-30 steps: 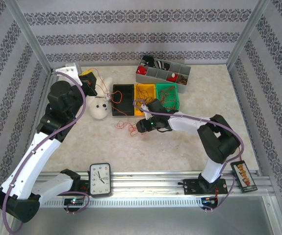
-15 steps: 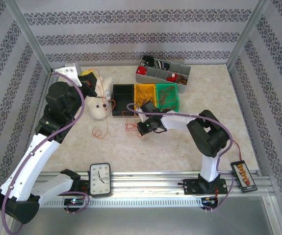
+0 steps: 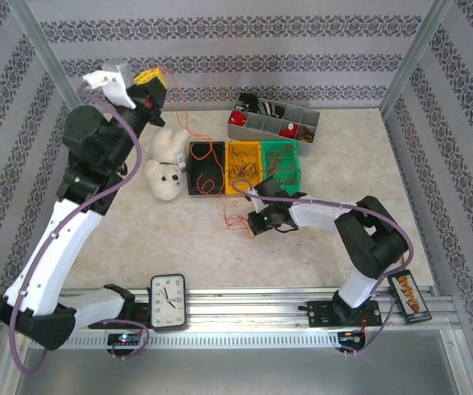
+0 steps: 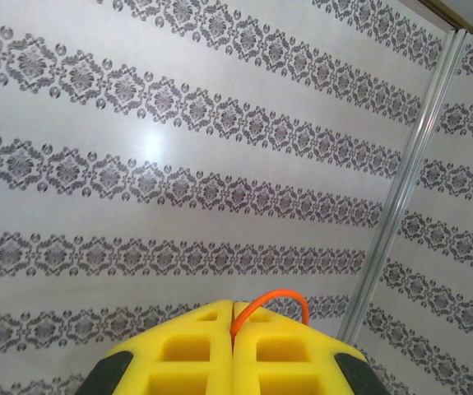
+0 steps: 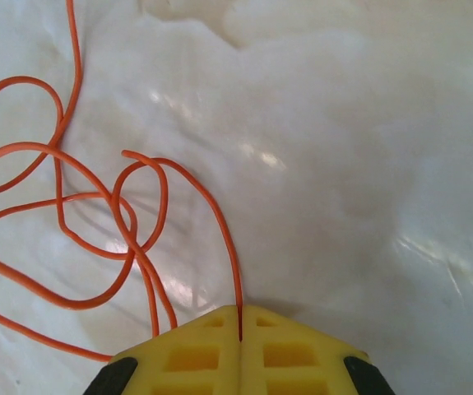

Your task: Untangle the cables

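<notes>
Nearest, the right claw (image 5: 240,317), low over the table (image 5: 368,148), is pinched shut on one orange strand of the cables (image 5: 228,247). Their loops lie just beside it, and a hard pull could cinch them into a knot. Beyond stand three bins (image 3: 206,144). Farthest, the left claw (image 4: 234,319), held high, clamps one strand, which might slip free.
</notes>
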You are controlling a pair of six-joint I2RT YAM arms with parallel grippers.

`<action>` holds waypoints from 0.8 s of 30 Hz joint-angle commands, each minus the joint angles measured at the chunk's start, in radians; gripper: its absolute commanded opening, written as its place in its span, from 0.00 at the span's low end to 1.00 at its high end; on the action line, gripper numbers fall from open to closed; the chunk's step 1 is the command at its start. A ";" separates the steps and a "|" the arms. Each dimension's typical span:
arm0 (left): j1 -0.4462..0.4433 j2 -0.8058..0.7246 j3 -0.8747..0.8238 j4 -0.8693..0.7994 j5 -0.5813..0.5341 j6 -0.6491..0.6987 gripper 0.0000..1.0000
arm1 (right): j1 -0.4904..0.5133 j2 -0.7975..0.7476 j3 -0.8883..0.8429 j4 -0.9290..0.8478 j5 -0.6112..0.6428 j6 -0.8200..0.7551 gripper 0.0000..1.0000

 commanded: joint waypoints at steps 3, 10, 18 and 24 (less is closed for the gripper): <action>0.009 0.131 0.039 0.122 0.002 0.082 0.00 | -0.018 -0.054 -0.041 -0.010 0.024 0.016 0.00; 0.009 0.227 0.061 0.192 -0.060 0.128 0.00 | -0.029 -0.076 -0.057 -0.008 0.037 0.027 0.00; 0.010 0.310 0.125 0.231 -0.089 0.171 0.00 | -0.036 -0.069 -0.060 -0.005 0.035 0.034 0.00; 0.011 0.405 0.177 0.248 -0.161 0.233 0.00 | -0.037 -0.068 -0.061 -0.006 0.036 0.034 0.00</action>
